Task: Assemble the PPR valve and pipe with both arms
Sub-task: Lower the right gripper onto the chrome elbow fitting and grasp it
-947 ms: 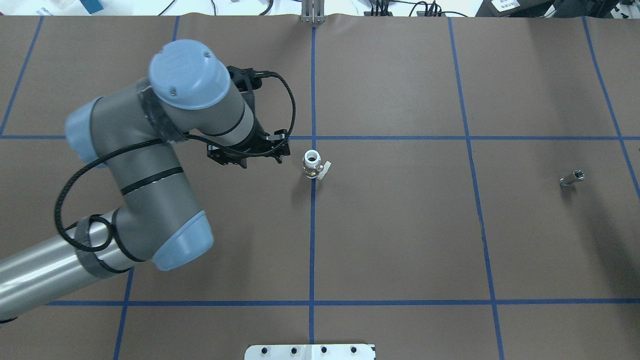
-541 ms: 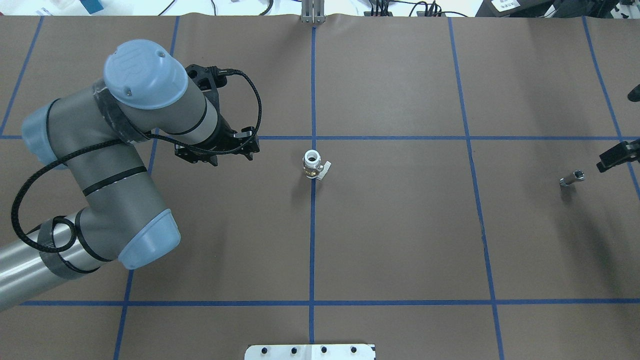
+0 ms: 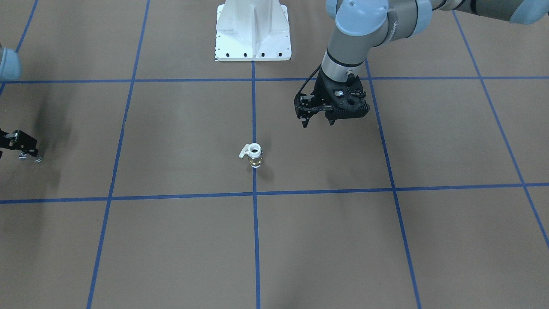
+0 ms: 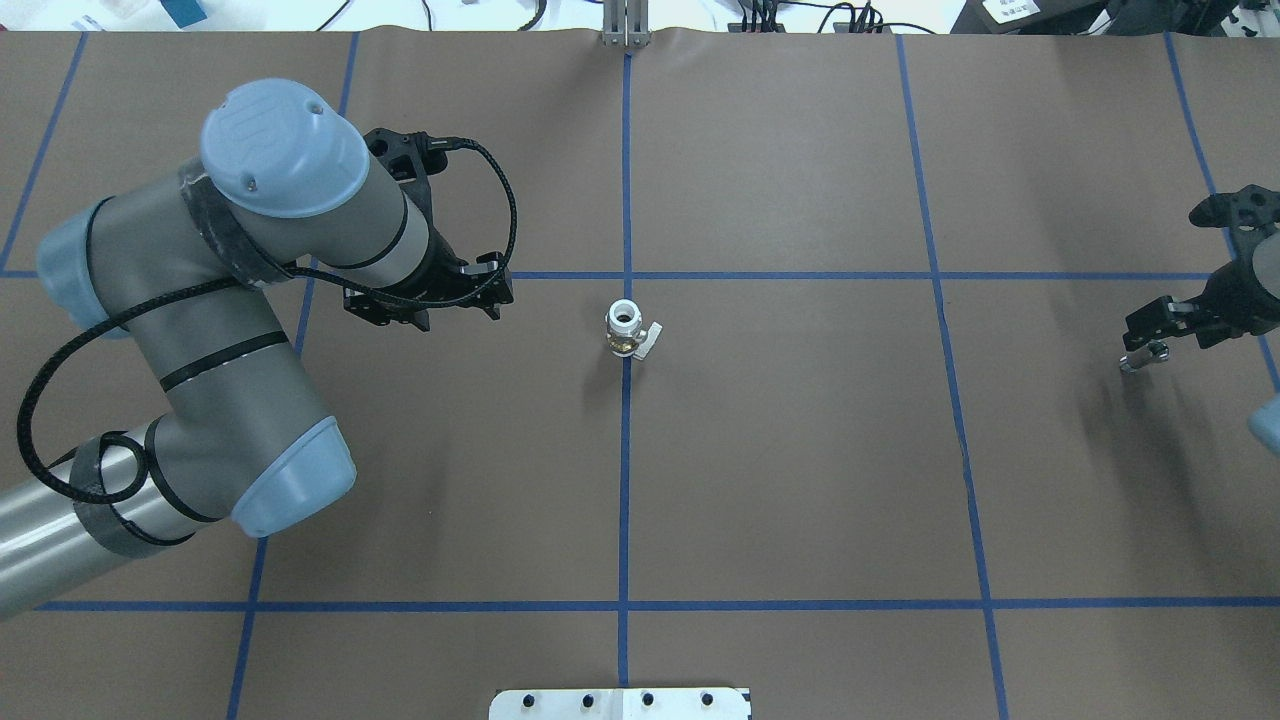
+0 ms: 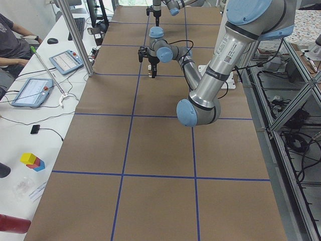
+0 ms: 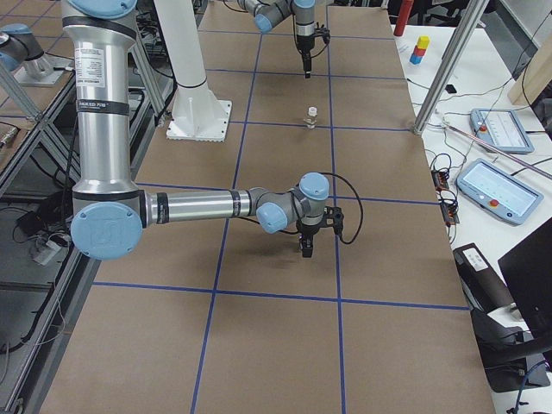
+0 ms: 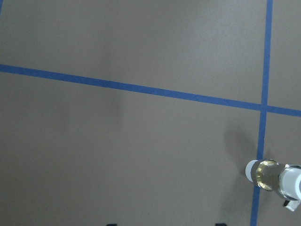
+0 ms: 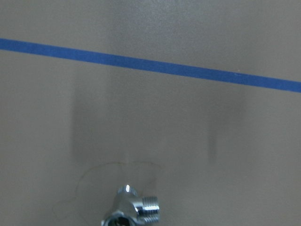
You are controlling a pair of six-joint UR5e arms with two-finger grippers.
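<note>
The small brass-bodied valve with white plastic ends (image 4: 624,330), upright mid-counter, and the short shiny silver pipe fitting (image 8: 134,212), near the counter's right edge, look light, rigid and slick, best pinched across their bodies by the left gripper (image 3: 318,123) and right gripper (image 3: 29,157), whose fingers are spread and empty.

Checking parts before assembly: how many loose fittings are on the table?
2. The PPR valve stands at the middle of the table; the pipe lies at its right end, below the right gripper. None seems hidden.
</note>
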